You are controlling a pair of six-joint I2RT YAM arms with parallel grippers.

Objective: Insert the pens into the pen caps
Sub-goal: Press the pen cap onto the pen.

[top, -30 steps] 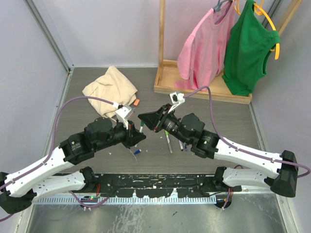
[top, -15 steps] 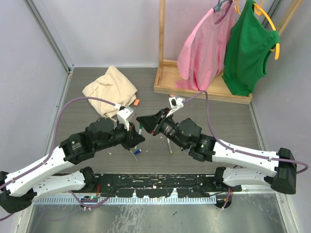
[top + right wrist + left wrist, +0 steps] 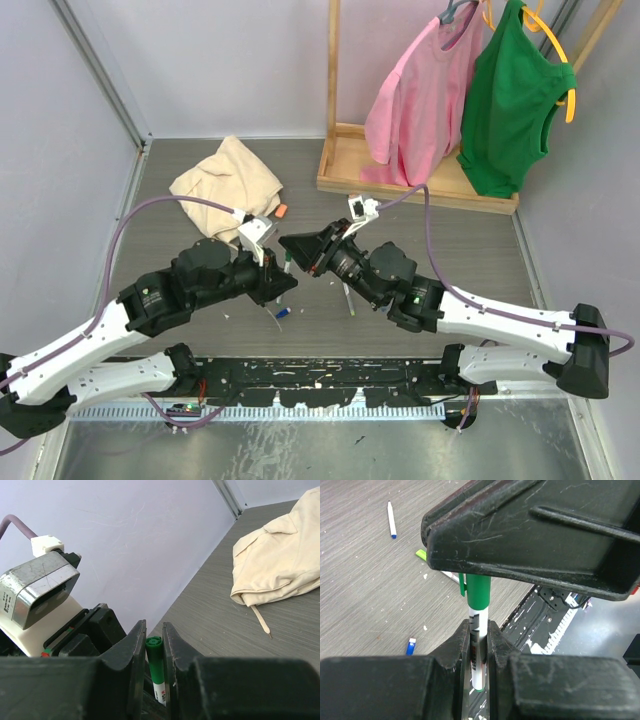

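Observation:
A pen [image 3: 478, 645] with a white printed barrel stands upright between the fingers of my left gripper [image 3: 479, 630], which is shut on it. On the barrel's upper end, in line with it, sits a green pen cap [image 3: 479, 591]. My right gripper [image 3: 154, 630] is shut on that cap [image 3: 155, 655], with the white barrel [image 3: 161, 692] showing just below its jaws. From above, the left gripper [image 3: 283, 270] and right gripper [image 3: 286, 248] meet tip to tip over the table's middle. More pens [image 3: 347, 295] lie on the table beneath the right arm.
A blue cap [image 3: 283, 313] lies near the left gripper and an orange cap [image 3: 282, 211] by the beige cloth [image 3: 228, 180]. A blue-tipped pen [image 3: 392, 520] lies further off. At the back right stands a wooden rack [image 3: 400, 172] holding pink [image 3: 415, 100] and green [image 3: 515, 100] shirts.
My right gripper has barely moved and still meets the left gripper at the pen. The left arm has barely moved.

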